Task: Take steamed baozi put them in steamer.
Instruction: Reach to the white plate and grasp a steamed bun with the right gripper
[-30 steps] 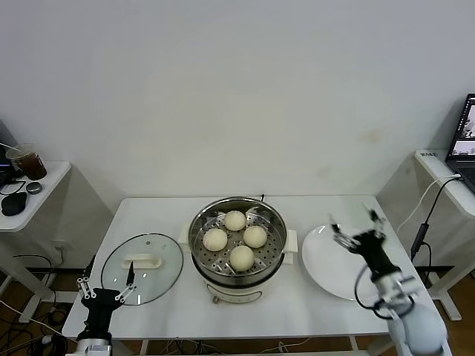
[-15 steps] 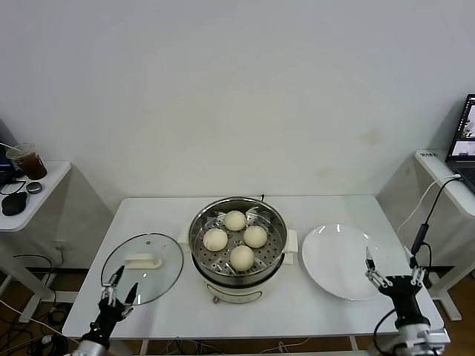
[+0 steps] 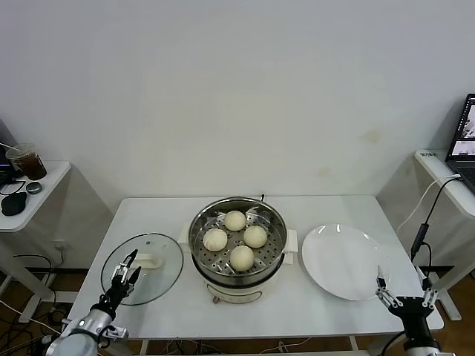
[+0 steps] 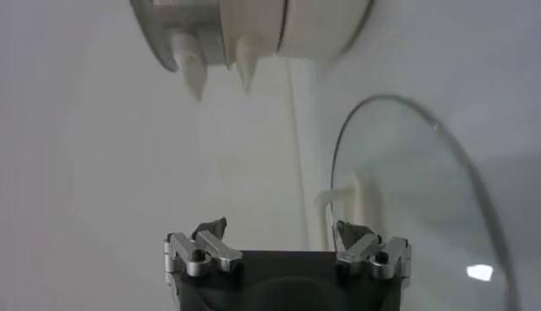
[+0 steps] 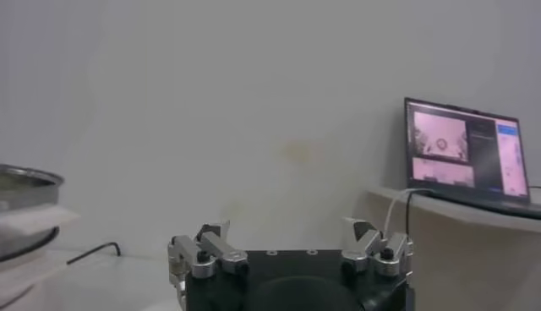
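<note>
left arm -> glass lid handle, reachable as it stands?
Probably yes. The left tool is open, low at the table's front edge, right by the glass lid. The lid's white handle lies uncovered with nothing between them.

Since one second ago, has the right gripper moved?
Yes. The right gripper has gone from above the plate down to the table's near edge.

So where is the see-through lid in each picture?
Head view: the glass lid lies flat on the table, left of the steamer.
Left wrist view: the lid fills the right side, beyond the left gripper.
Right wrist view: not in it.
Shared landmark: the steamer, whose rim shows in the right wrist view too.
</note>
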`<state>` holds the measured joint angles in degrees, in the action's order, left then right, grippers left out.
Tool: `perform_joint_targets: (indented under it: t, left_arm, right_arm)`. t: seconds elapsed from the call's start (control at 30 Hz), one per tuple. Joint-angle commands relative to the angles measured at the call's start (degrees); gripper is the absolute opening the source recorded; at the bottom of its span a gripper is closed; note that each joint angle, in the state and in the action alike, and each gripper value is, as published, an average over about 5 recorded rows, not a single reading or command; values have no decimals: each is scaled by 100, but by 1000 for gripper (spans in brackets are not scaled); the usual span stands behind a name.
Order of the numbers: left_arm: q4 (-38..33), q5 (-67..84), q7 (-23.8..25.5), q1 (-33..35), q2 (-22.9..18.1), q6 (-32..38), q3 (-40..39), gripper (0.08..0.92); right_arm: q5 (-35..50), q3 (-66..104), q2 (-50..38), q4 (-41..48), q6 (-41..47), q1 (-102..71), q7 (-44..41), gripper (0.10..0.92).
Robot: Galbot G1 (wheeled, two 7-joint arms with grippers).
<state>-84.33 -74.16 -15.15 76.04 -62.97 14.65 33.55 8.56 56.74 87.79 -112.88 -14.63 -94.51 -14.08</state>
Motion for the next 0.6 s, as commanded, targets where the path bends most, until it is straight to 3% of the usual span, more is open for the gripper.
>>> perform_joint_targets:
  t: [0.03, 0.5, 0.6]
  left_arm:
    - [1054, -414, 14, -977, 89, 37, -192, 823]
    - [1523, -438, 75, -1472, -18, 60, -337, 819]
    - [1586, -433, 120, -1509, -25, 66, -356, 775]
  right_arm:
    - [-156, 115, 123, -5, -109, -130, -15, 823]
    - [-188, 47, 154, 13, -96, -138, -35, 823]
    - [-192, 36, 157, 14, -93, -143, -39, 823]
